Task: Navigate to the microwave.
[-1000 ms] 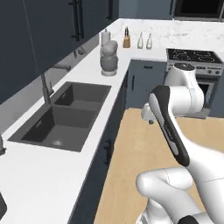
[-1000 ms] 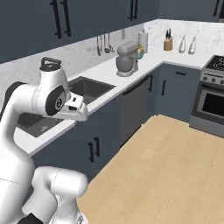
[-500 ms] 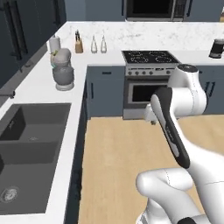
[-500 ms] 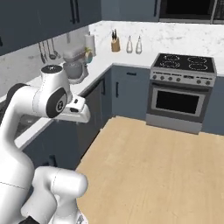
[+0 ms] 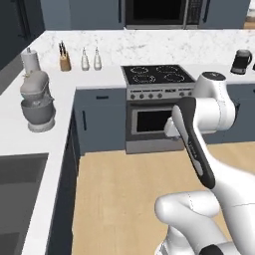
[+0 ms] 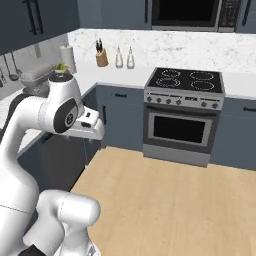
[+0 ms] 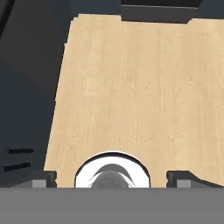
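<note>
1. Microwave (image 5: 158, 12) sits built in up top, directly above the range oven (image 5: 154, 107).
2. Tool (image 7: 112, 180) hangs over the wooden floor (image 7: 131, 87), fingertips spread wide, gripping nothing.
3. Stand mixer (image 5: 36, 102) rests on the left counter (image 5: 55, 144).

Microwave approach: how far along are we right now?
Not done yet: the base faces the microwave, built in above the range oven and near the middle of both base views. In hand: the approach itself, with open wood floor between base and oven. Left: closing that gap. The fingers are apart, holding nothing.
</note>
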### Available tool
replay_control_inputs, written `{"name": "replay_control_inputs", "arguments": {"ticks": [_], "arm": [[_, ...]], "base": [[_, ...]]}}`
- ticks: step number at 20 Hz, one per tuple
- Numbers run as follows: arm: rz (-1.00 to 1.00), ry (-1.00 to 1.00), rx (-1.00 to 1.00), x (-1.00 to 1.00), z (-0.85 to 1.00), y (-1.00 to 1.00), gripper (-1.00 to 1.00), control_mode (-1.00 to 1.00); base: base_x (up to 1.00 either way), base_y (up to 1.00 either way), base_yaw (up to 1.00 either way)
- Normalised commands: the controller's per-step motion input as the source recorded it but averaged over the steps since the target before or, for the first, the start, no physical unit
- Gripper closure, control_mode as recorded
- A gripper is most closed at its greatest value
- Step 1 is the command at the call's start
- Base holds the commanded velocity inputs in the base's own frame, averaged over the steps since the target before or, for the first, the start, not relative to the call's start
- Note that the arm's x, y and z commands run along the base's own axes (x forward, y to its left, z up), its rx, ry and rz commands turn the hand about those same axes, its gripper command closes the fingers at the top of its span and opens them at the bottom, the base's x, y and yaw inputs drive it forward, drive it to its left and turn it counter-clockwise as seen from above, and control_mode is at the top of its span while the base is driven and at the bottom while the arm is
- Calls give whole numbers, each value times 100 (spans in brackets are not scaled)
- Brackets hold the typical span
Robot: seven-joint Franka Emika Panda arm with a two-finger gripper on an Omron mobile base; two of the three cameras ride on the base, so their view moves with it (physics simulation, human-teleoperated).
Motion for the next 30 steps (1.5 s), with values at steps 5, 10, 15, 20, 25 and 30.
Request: {"name": "replay_control_inputs", "arguments": {"ticks": [5,10,15,20,25,30], "arm": [[0,0,0,0,0,0,-100,100],[0,0,0,0,0,0,-100,100],[0,0,0,0,0,0,-100,100],[0,0,0,0,0,0,-100,100],[0,0,0,0,0,0,-100,100],[0,0,0,0,0,0,-100,100]], "base": [[99,-88,0],[93,-84,0],[93,-48,0],[94,-11,0],[95,-1,0],[83,-8,0]]}}
